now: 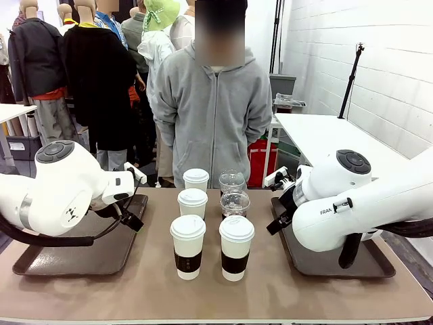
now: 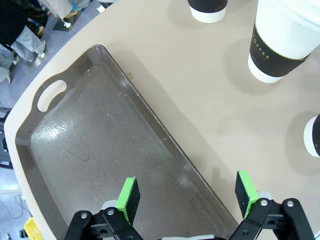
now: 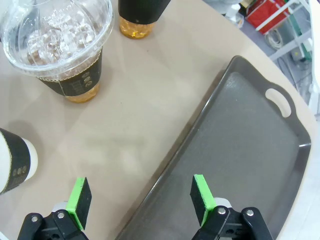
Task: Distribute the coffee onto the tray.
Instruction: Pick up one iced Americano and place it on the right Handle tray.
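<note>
The left claw [image 2: 187,186] hangs wide open and empty over the long rim of the left tray [image 2: 90,150]. One green pad is above the tray floor, the other above the bare desk [image 2: 200,90]. Ahead of it, past the desk-side pad, stand white cups [image 2: 280,45] with dark sleeves, none between the pads.

The right claw [image 3: 140,186] is spread just as wide, holding nothing, and straddles the rim of the right tray [image 3: 250,150]. Ahead, on its desk side, are two iced cups [image 3: 60,45], with a white cup off to that side.

From the front, all six cups stand on the desk in two rows between the trays. A person [image 1: 213,101] stands at the far side.
</note>
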You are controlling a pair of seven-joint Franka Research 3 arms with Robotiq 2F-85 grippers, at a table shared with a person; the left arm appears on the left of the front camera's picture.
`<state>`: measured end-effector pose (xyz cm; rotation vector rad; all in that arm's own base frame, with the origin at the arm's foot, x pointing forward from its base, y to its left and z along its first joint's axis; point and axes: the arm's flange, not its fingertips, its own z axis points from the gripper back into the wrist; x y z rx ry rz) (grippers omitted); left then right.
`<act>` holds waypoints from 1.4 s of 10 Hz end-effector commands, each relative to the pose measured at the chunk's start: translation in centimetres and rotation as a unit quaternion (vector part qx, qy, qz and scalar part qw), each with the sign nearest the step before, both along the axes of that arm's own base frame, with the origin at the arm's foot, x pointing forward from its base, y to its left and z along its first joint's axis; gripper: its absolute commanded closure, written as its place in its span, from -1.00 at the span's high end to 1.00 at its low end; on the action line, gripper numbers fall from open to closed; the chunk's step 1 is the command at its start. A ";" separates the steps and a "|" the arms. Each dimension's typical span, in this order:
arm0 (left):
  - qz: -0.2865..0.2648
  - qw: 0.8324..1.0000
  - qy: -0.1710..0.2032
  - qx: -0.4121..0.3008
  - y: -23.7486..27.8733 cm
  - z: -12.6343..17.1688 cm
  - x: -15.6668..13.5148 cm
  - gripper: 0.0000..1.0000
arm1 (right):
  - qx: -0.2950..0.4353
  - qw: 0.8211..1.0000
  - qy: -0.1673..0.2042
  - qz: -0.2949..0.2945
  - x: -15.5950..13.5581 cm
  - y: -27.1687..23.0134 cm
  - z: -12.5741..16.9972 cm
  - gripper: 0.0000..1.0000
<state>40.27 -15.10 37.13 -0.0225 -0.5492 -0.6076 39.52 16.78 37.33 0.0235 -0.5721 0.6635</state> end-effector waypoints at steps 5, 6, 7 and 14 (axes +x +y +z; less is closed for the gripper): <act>-0.010 1.000 -0.013 0.001 -0.2 4.1 -0.4 1.00 | 0.016 1.000 -0.007 0.001 -0.1 -0.5 3.9 1.00; -0.013 1.000 -0.012 -0.003 -0.3 5.2 -0.5 1.00 | 0.016 1.000 -0.011 0.005 -0.5 -0.6 5.0 1.00; -0.011 1.000 -0.016 -0.001 -0.4 6.6 -0.7 1.00 | 0.017 1.000 -0.014 0.013 -0.8 -0.6 6.5 1.00; -0.022 0.999 -0.049 -0.001 -0.1 11.1 -2.2 1.00 | 0.039 0.998 -0.037 0.032 -2.3 -1.2 11.0 1.00</act>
